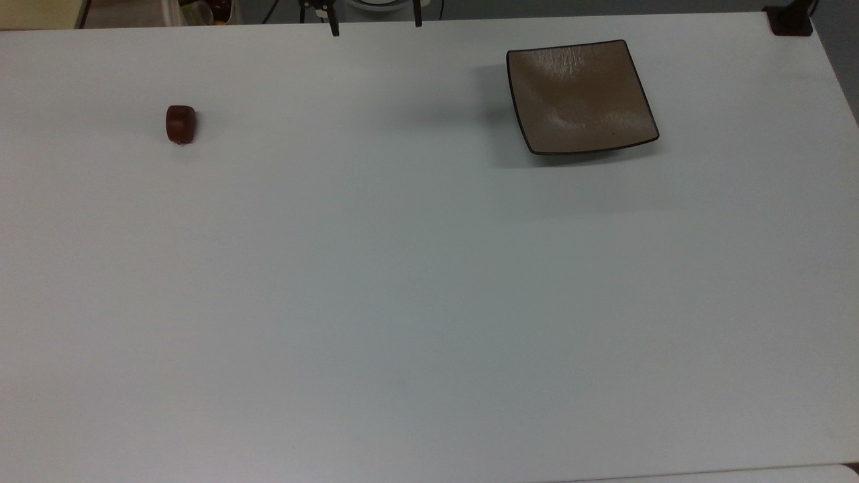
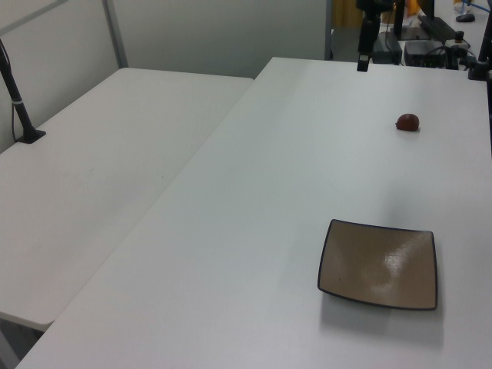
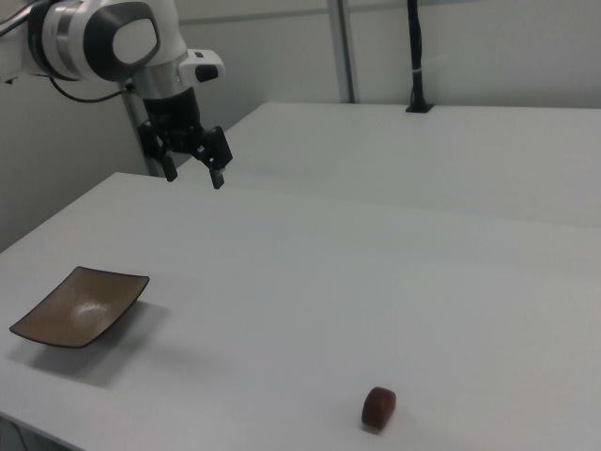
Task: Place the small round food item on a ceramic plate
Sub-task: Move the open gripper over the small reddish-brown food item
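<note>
Nothing done yet, by the look of it. Going by the right view, nearest is the food item, sitting alone on the white desk down at about 5 o'clock. Further back at roughly 9 o'clock is the plate, empty, well apart from the food. Between the two, up around 11 o'clock, the tool hangs in the air above the desk's robot-side edge, fingers spread and holding nothing.

So the whole job is left, I'd say: reach across to the food, grab it, carry it over, drop it on the plate.

The desk is plain and matte, with a second white desk butted up alongside. Behind it stand pale wall panels and a black post clamped at the far edge.
</note>
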Tool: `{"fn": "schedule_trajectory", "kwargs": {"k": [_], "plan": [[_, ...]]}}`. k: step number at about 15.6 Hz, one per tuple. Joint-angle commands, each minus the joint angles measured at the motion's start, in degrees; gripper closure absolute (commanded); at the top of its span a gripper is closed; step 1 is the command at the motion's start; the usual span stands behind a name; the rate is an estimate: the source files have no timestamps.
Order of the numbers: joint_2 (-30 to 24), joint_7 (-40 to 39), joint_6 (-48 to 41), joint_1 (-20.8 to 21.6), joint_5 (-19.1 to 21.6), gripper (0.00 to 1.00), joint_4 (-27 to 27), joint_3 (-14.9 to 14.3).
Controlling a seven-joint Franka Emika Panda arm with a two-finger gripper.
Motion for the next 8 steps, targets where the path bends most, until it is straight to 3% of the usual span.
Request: {"fn": "schedule_trajectory", "kwargs": {"k": [1,8], "plan": [[-0.1,1.2,0.7,0.9,0.2,0.00,-0.4,-0.9],[-0.1,1.3,2.3,0.7,0.5,0.00,-0.6,-0.9]]}}
